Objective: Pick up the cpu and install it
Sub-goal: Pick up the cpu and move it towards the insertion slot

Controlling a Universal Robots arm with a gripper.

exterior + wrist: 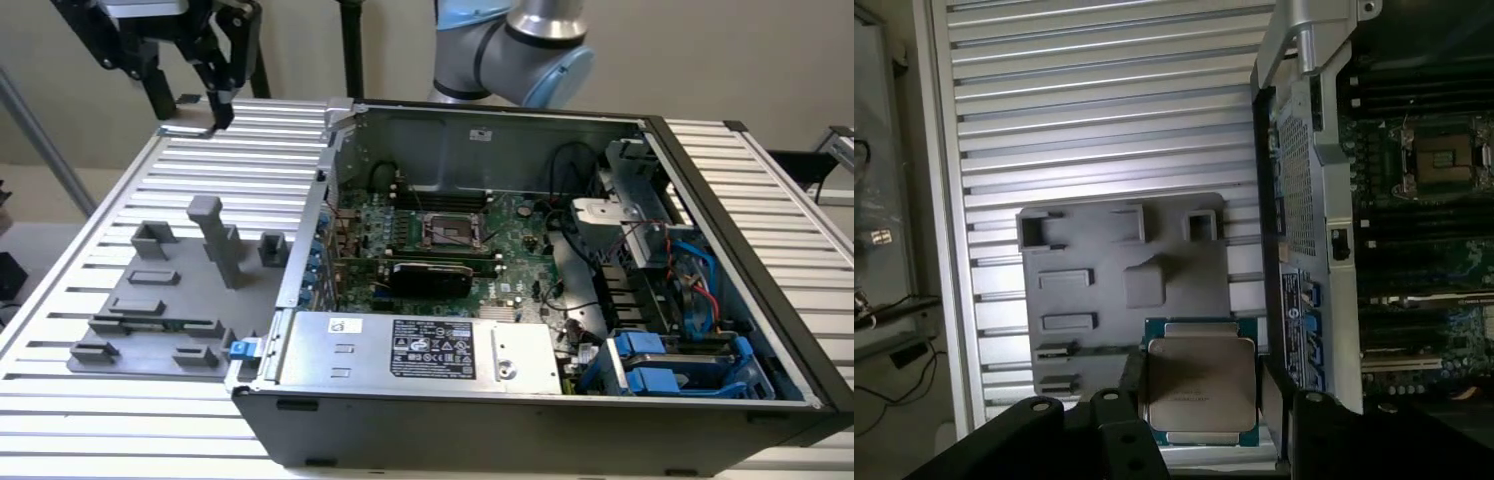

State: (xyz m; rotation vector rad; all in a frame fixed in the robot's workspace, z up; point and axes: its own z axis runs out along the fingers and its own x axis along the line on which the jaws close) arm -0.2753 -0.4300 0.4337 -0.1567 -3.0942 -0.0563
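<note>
The cpu, a flat square chip with a silvery top and teal-green edge, sits between the two black fingers of my gripper, which is shut on its two opposite sides. It hangs well above the grey fixture plate. In the exterior view my gripper is high over the far corner of the ribbed table on the exterior view's left, apart from the open computer case. The black-framed socket on the motherboard lies open inside the case, also seen as the socket in the wrist view.
The grey fixture plate with upright blocks stands on the ribbed metal table. The case wall rises between the plate and the motherboard. Inside the case are a power supply, cables and blue drive brackets.
</note>
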